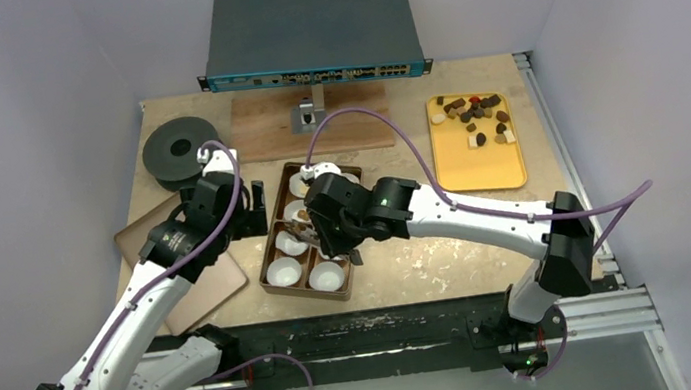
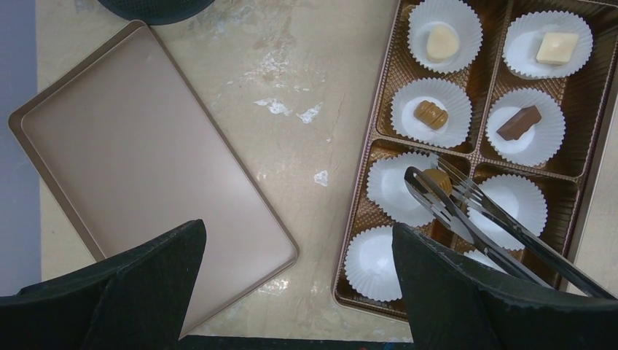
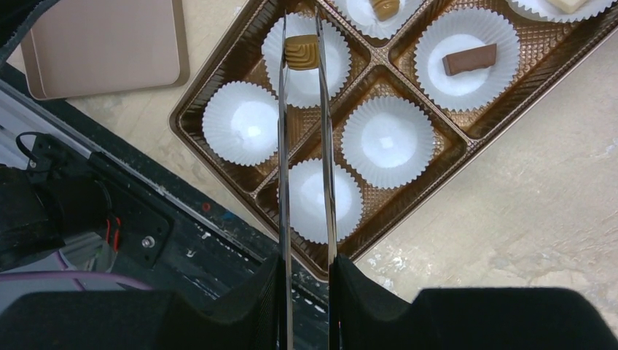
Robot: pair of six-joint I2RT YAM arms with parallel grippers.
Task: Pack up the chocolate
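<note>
The brown compartment box [image 1: 269, 235] lies mid-table with white paper cups in it. Four cups at its far end hold chocolates: cream [image 2: 441, 42], white [image 2: 557, 47], tan [image 2: 431, 114] and a brown bar [image 2: 519, 122]. My right gripper [image 3: 306, 273] is shut on metal tongs [image 3: 283, 146]. The tong tips pinch a tan chocolate [image 3: 302, 51] over a cup in the box; it also shows in the left wrist view [image 2: 439, 179]. My left gripper [image 2: 297, 233] is open and empty, beside the box's left side. More chocolates [image 1: 477, 112] lie on the yellow tray [image 1: 489, 166].
A tan flat lid [image 2: 138, 153] lies left of the box. A black spool [image 1: 179, 148] sits at the back left, a wooden board [image 1: 262, 130] and a grey network switch [image 1: 310, 33] at the back. The table's front edge and rail [image 3: 146, 197] are just below the box.
</note>
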